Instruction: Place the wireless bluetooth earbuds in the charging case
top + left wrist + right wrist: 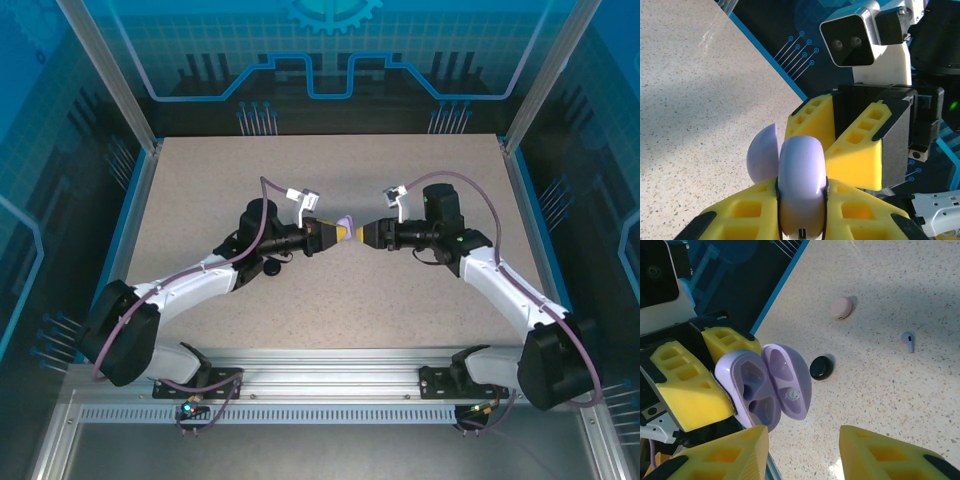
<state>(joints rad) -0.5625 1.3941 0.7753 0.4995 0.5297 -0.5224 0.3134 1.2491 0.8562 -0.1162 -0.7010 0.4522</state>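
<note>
Zero earbuds in so far. Left gripper (801, 192) pinches open lavender case (765, 387) mid-left of frame, nothing inside. Right gripper (805, 450) spread, empty. Lavender earbud (908, 340) lies on table (890, 400) upper right; pickup & insertion left.

We see a glossy lavender plastic clamshell case (765, 390), a paler lilac in its moulded wells, with a small whitish disc inside the lid. The left gripper (801, 195) at the case has yellow ribbed jaws edged in black. The right gripper (805, 440) facing the case has the same yellow and black.

Just beyond the case lies a glossy black round case (821, 367). Farther beyond is a pale pink rounded case (842, 307), and well off to one side a lavender stemmed earbud (908, 341).

Under the case, the bench (900, 285) is beige with fine dark and white speckles. Behind it, the blue walls (330, 60) carry lighter blue circuit lines.
</note>
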